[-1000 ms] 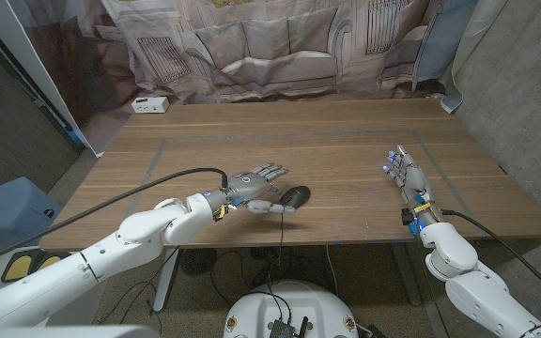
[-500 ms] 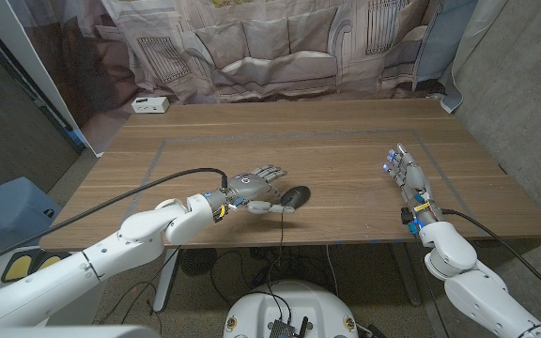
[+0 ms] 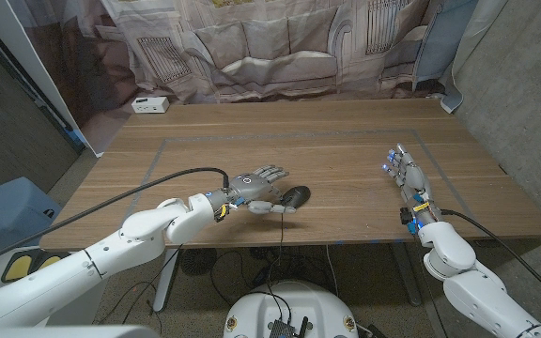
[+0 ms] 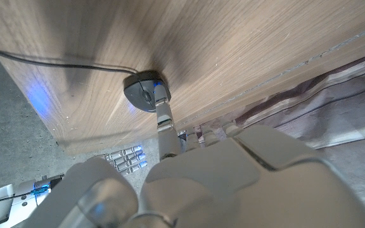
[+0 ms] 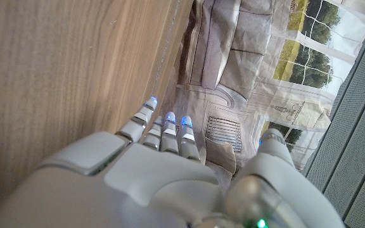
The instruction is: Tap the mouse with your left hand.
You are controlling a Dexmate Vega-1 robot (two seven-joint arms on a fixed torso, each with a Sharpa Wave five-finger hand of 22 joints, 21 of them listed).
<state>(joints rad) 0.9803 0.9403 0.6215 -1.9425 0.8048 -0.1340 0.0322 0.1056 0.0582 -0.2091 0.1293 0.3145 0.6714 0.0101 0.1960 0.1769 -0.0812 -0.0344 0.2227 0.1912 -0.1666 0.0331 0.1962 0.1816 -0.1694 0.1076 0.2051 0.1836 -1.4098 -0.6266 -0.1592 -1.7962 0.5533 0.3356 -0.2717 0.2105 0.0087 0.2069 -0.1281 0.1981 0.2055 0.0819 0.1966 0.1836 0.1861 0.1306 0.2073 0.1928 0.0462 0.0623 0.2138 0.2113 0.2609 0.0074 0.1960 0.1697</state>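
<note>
A dark mouse (image 3: 296, 196) lies near the table's front edge at the middle, its cable running off toward the front. My left hand (image 3: 256, 186) is just left of it, fingers spread and holding nothing, with one fingertip (image 3: 290, 208) above the mouse's near side. The left wrist view looks along one finger (image 4: 163, 120) whose tip hovers above the mouse (image 4: 143, 92). My right hand (image 3: 408, 176) is held edge-on above the right of the table, fingers straight and apart, far from the mouse.
The wooden table (image 3: 327, 141) carries a thin taped rectangle outline. A small white box (image 3: 150, 104) sits at the back left corner. A printed curtain hangs behind the table. A black cable (image 3: 148, 191) trails from my left arm.
</note>
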